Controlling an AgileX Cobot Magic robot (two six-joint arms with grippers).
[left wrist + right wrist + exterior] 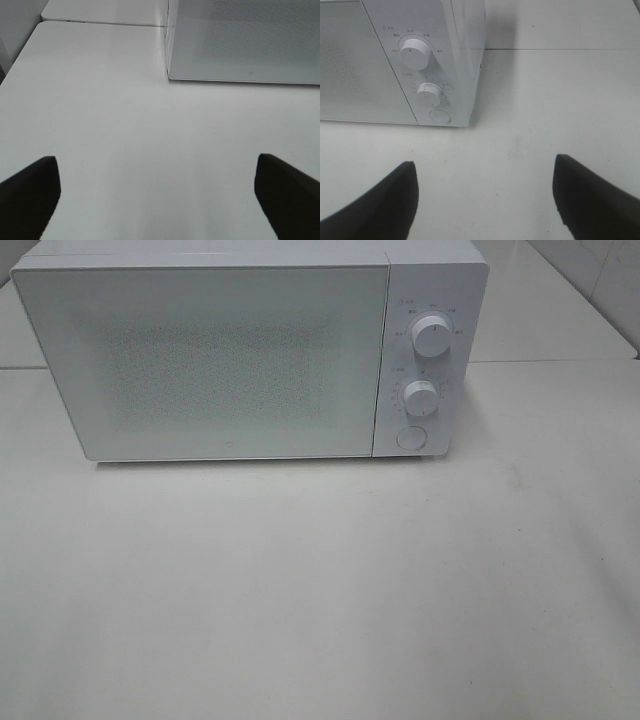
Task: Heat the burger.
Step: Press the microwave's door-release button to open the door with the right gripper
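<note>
The burger is out of view in every frame. A white microwave (240, 350) stands at the back of the white table (320, 590) with its door shut; it also shows in the left wrist view (245, 40) and the right wrist view (395, 60). Two knobs (431, 337) (421, 398) and a round button (409, 438) sit on its right panel. My left gripper (155, 200) is open over bare table in front of the microwave's left corner. My right gripper (485, 200) is open, high over the table to the right of the control panel. Neither arm shows in the exterior high view.
The table's left edge (20, 55) shows in the left wrist view, with a second white surface (100, 10) behind a seam. A tiled wall (600, 280) rises at the back right.
</note>
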